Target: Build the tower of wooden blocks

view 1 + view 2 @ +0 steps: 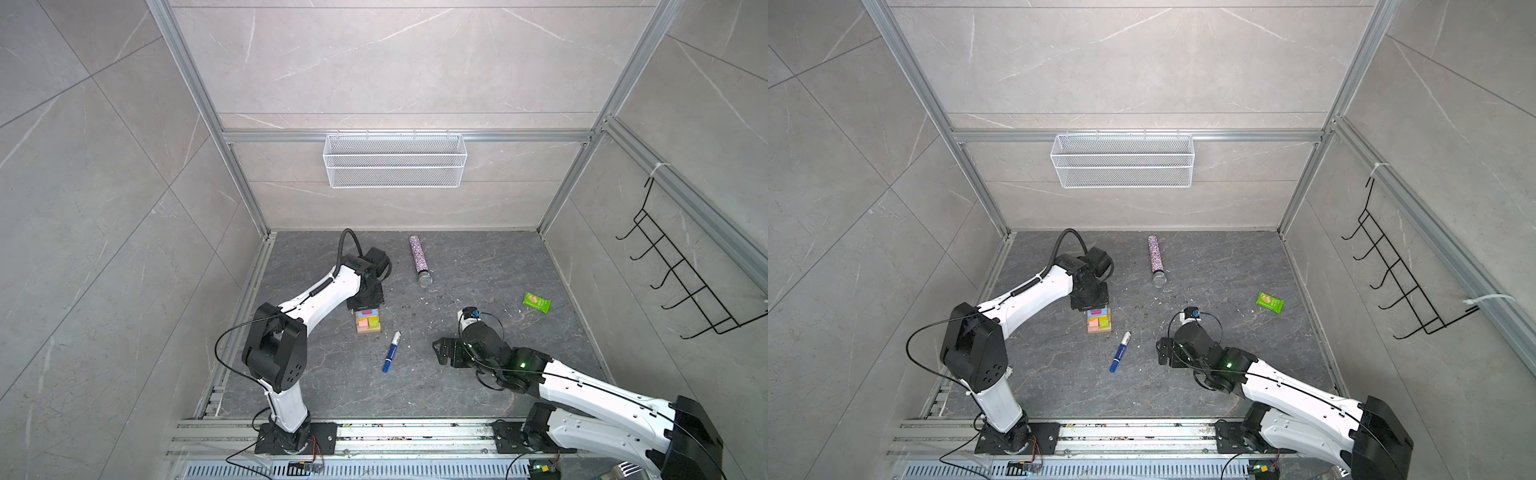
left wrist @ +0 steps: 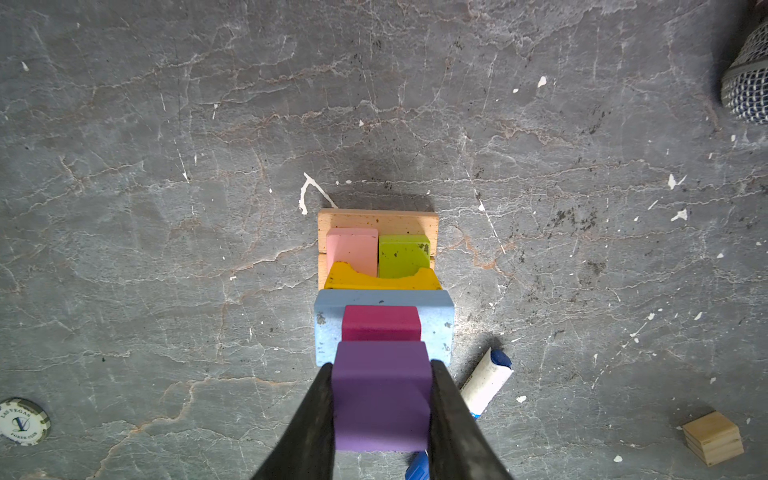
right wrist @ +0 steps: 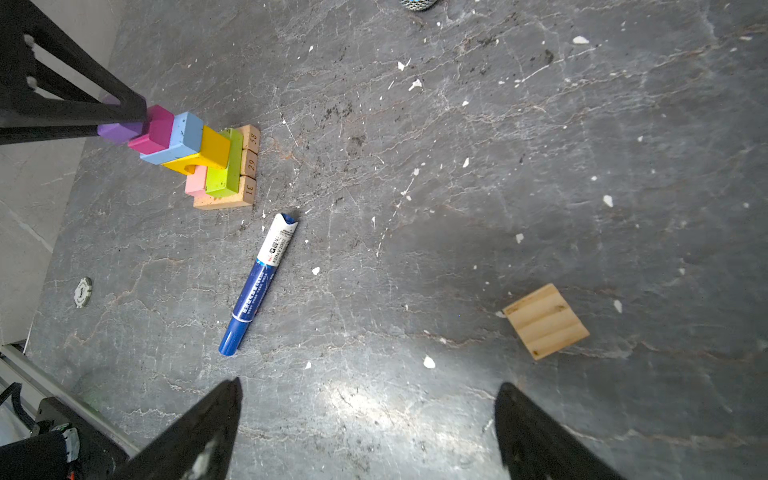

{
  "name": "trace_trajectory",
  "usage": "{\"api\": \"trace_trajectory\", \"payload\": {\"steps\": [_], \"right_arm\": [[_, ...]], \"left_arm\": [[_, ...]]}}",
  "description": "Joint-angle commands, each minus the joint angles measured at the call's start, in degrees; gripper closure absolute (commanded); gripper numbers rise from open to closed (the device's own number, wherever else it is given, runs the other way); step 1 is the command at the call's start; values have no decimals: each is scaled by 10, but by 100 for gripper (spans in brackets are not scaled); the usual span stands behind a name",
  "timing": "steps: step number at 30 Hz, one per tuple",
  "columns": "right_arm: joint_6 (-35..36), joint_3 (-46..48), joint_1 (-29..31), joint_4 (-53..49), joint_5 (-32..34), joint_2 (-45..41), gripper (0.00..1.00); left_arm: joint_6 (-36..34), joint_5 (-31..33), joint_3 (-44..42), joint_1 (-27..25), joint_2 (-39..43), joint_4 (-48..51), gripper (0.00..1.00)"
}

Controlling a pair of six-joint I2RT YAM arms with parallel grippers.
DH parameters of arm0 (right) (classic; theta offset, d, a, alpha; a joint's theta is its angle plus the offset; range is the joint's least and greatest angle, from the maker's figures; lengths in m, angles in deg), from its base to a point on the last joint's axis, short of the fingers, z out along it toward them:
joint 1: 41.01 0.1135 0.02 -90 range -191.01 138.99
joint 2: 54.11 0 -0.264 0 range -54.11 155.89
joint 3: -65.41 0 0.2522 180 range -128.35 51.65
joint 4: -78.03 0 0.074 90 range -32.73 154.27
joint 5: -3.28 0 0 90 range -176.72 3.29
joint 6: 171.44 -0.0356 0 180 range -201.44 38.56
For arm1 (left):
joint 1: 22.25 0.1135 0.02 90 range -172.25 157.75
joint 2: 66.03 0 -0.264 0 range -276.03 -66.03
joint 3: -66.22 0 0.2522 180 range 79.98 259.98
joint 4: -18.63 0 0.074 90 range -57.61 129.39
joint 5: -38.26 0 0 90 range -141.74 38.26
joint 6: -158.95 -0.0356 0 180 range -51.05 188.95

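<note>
You've got the tower (image 3: 199, 158) standing on three tan bars (image 3: 249, 166). The pink block (image 2: 351, 249) and lime-green block (image 2: 403, 255) sit side by side, then come the yellow arch (image 2: 382, 284), the light-blue bar (image 2: 436, 328) and the magenta block (image 2: 380, 322). The purple block (image 2: 380, 407) tops it, pinched in the left claw (image 2: 382, 365). The tan cube (image 3: 544, 320) lies well apart.

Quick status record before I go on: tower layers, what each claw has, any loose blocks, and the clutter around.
Layers: tower, bottom up: tan bars, pink block beside green block, yellow arch, light-blue block, magenta block.
Left claw: shut on purple block, at the tower's top, against the magenta block.
Right claw: open, holding nothing.
Loose block: tan block, flat on the table, apart from the tower.
Clutter: marker pen near the tower, poker chip, glittery tube, green packet.
</note>
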Motion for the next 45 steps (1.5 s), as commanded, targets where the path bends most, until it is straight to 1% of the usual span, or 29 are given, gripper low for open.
{"api": "trace_trajectory", "payload": {"steps": [1,20,32,36,39,42,45], "right_arm": [[2,-6,3,1,5,3,5],[2,-9,3,-2,6,4,5],[2,-8,4,-2,6,4,5],[1,-8,4,-1,6,6,5],[1,-7,4,-1,6,6,5],[1,-7,4,-2,6,5,5],[1,-8,4,-2,6,4,5]], "left_arm": [[1,2,-1,4,-10,5,79],[-2,0,-6,4,-16,3,78],[-3,1,-10,5,-11,6,63],[-5,1,-9,5,-6,9,56],[-6,1,-9,5,-4,10,48],[-7,2,-8,4,1,10,47],[-10,-1,-8,4,10,8,40]]}}
